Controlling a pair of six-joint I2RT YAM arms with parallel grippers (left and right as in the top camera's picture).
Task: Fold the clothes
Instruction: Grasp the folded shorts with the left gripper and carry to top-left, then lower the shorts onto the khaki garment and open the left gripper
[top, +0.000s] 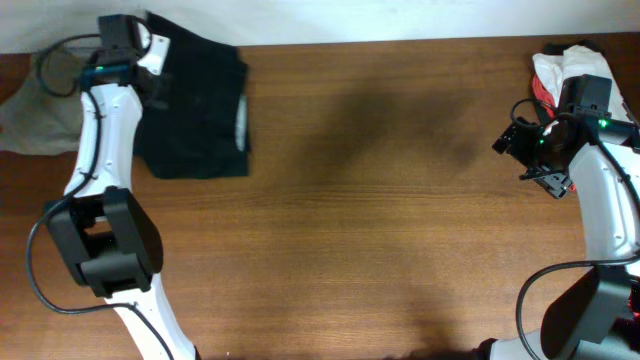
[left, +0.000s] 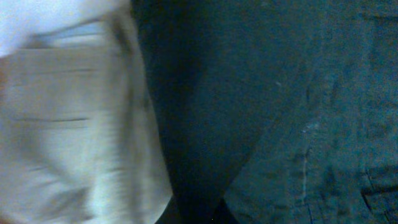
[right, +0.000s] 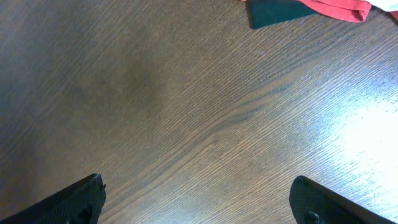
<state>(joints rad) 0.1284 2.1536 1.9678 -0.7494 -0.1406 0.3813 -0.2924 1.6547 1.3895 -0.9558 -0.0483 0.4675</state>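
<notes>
Your left gripper holds the black shorts (top: 195, 110) above the wooden table's far-left corner — pale label (top: 241, 125) unreadable. Your left gripper (top: 125, 45) is closed on the shorts; your right gripper (right: 199, 205) hangs spread wide, holding nothing.

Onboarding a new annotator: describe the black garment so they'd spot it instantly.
Above the wooden table, look to the upper left corner in the overhead view. The black garment is held there by the left gripper as a rough rectangle, beside a khaki-grey garment at the left edge. Unlike that lighter neighbour, it is black, with a pale label along its right edge.
</notes>
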